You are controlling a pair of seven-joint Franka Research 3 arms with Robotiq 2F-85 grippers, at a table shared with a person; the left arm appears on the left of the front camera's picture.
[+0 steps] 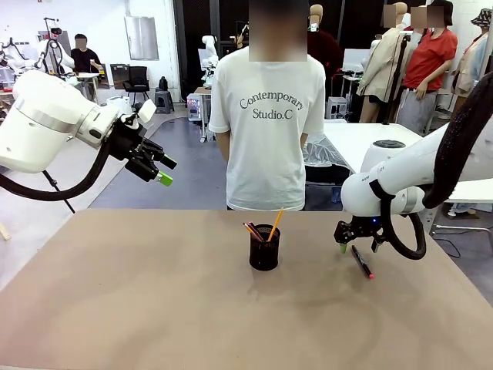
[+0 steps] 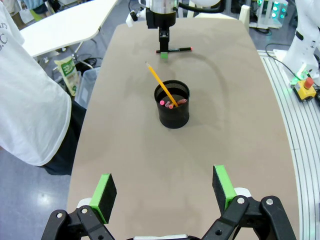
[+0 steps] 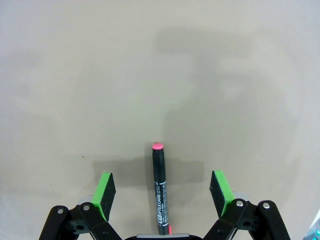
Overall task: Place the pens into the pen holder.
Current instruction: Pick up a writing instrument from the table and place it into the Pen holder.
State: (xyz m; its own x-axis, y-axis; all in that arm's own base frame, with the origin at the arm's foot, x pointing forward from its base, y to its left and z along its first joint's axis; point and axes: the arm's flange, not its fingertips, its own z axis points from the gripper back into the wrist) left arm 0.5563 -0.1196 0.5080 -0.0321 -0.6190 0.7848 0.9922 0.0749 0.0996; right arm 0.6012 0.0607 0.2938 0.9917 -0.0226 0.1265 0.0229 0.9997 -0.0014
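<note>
The black mesh pen holder [image 1: 264, 247] stands mid-table, with a yellow-orange pencil [image 1: 275, 223] and a reddish-brown one [image 1: 253, 230] leaning in it; from the left wrist view the pen holder [image 2: 172, 104] and yellow pencil [image 2: 160, 82] show ahead. A black marker [image 1: 361, 261] with a red end lies flat on the table at the right. My right gripper [image 1: 358, 245] hovers open low over it; in its wrist view the marker [image 3: 159, 195] lies between the green pads [image 3: 105, 193], untouched. My left gripper [image 1: 159, 169] hangs open, high at the left, holding nothing, its green pads [image 2: 105, 192] apart.
A person in a white T-shirt [image 1: 267, 123] stands at the table's far edge behind the holder. The brown tabletop [image 1: 154, 308] is bare around the holder. Other tables and people stand farther back.
</note>
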